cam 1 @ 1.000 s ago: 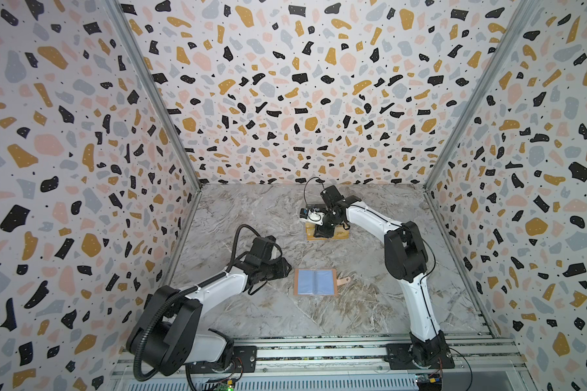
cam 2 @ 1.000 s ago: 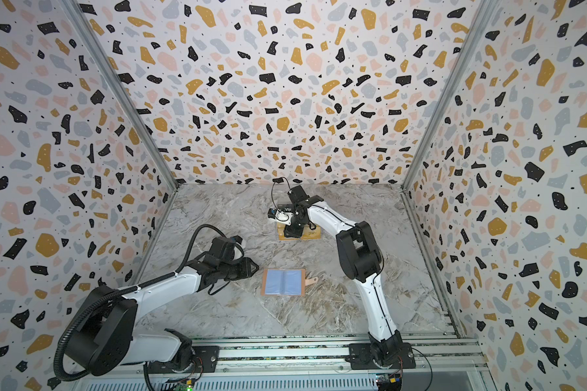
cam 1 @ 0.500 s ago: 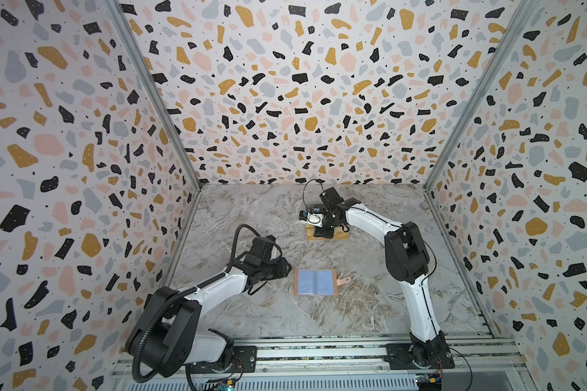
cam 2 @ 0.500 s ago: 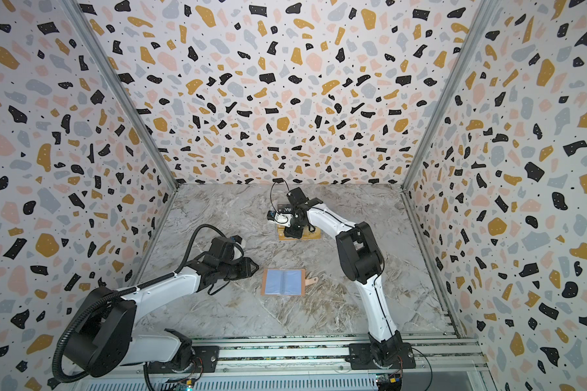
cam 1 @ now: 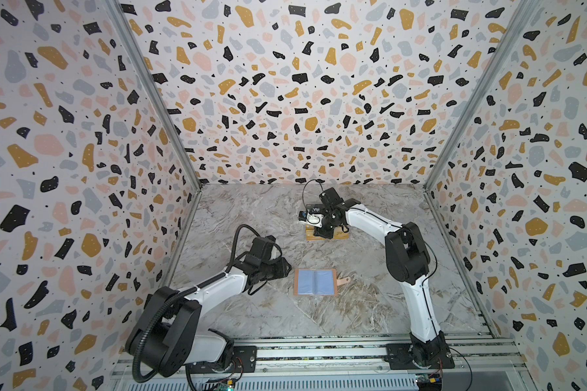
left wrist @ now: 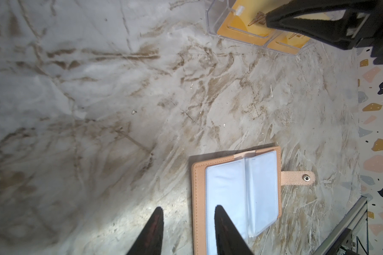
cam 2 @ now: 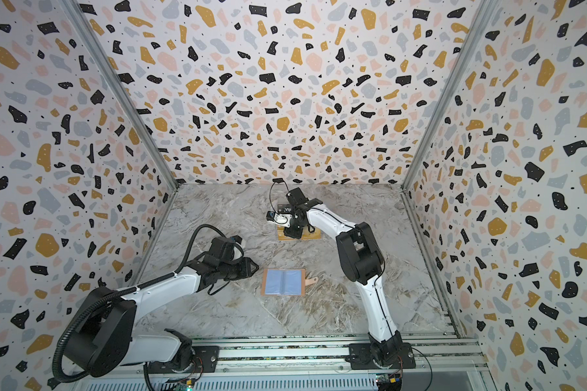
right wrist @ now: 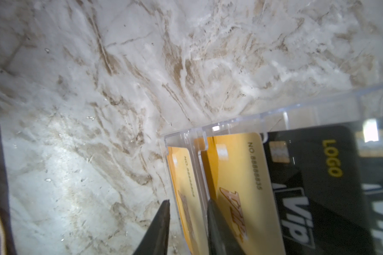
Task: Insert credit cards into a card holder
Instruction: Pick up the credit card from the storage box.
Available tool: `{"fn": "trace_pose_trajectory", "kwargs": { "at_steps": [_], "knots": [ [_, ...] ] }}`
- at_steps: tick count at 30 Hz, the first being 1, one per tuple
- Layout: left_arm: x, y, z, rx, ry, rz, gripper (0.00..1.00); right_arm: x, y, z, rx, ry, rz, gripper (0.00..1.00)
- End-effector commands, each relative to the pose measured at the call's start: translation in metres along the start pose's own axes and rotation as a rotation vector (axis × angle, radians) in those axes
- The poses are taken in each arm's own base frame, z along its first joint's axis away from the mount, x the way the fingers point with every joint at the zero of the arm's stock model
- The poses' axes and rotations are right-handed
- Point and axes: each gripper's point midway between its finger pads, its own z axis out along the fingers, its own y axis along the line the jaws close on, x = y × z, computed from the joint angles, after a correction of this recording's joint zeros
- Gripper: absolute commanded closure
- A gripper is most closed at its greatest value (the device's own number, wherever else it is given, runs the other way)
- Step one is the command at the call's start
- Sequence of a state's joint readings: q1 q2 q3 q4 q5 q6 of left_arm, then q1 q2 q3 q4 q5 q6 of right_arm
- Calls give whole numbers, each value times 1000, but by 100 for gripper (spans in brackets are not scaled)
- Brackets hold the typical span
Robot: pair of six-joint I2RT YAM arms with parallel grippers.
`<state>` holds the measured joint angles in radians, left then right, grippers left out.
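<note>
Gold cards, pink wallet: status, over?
Right gripper open, straddling front gold card in clear stand. Left gripper open, empty, beside card holder, lying open. Nothing blocking.

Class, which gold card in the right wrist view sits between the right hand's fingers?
The gold card in the stand's outermost slot; the second gold card stands behind it, beside the black Vip card.

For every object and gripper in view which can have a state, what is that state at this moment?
card holder: open, lying flat, visible sleeves empty.
gold cards: standing in the front slots of the clear stand.
black Vip cards: standing in the stand behind them.
left gripper: open, at the holder's edge, holding nothing.
right gripper: open, jaws astride the front gold one.
</note>
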<state>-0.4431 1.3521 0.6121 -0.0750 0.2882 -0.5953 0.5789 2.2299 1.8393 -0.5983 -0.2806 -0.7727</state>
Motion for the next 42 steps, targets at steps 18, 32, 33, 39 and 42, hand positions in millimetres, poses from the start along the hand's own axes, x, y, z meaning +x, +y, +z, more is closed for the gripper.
{"fn": "trace_pose_trajectory", "kwargs": {
  "at_steps": [18,32,33,39,42],
  "knots": [
    [-2,4,-4,-14,-21,-11,59,-13,10,-4,-13,10,-32,76],
    [-3,6,-6,-32,-27,-18,59,-10,7,5,-28,33,-33,75],
    [-2,7,-6,-35,-27,-22,59,-10,8,7,-31,33,-32,75],
    [0,9,-6,-37,-33,-33,59,-8,9,9,-28,45,-34,75],
    [0,9,-6,-39,-33,-31,59,-10,8,7,-19,40,-34,75]
  ]
}}
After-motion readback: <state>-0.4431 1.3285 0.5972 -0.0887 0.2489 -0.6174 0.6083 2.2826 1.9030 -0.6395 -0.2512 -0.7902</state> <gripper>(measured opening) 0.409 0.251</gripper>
